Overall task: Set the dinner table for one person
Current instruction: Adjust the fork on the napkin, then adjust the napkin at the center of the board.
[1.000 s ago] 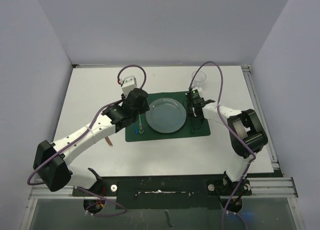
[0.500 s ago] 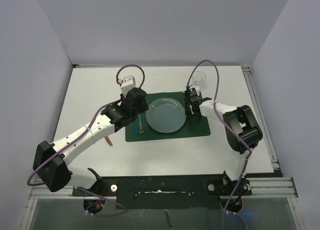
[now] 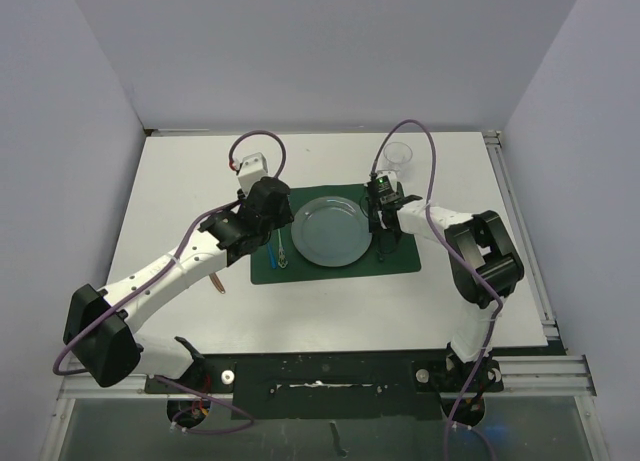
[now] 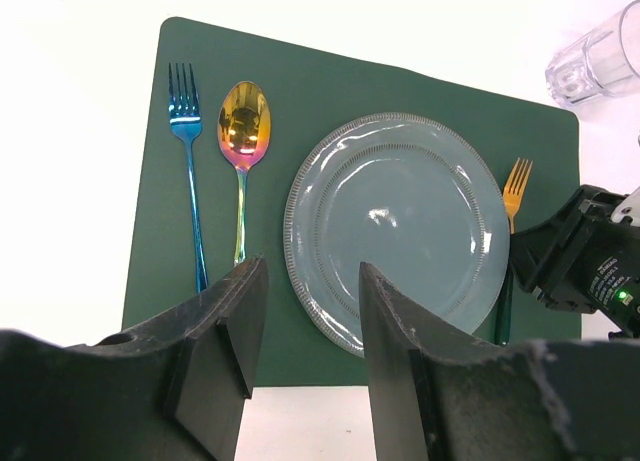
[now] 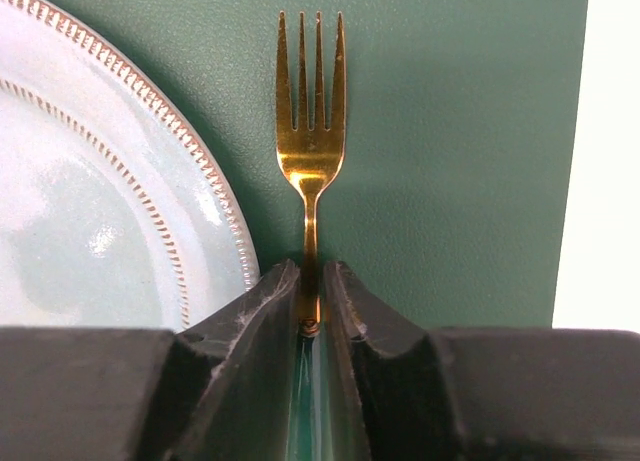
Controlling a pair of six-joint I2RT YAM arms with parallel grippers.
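The white dinner table (image 3: 180, 181) carries a dark green placemat (image 3: 400, 261) with a pale blue plate (image 3: 332, 231) in its middle. A blue fork (image 4: 185, 171) and an iridescent gold spoon (image 4: 243, 131) lie left of the plate. My right gripper (image 5: 310, 281) is opening around the handle of a gold fork (image 5: 311, 111) that lies on the placemat just right of the plate, tines pointing away. My left gripper (image 4: 310, 281) is open and empty, hovering above the placemat's near left part. A clear glass (image 3: 398, 156) stands on the table beyond the placemat.
A copper-coloured utensil (image 3: 218, 281) lies on the table left of the placemat, partly under my left arm. Metal rails (image 3: 520, 231) edge the table on the right. Grey walls close in the back and sides.
My right gripper has shifted slightly left toward the plate with the gold fork in it. My left gripper has drawn slightly back and left.
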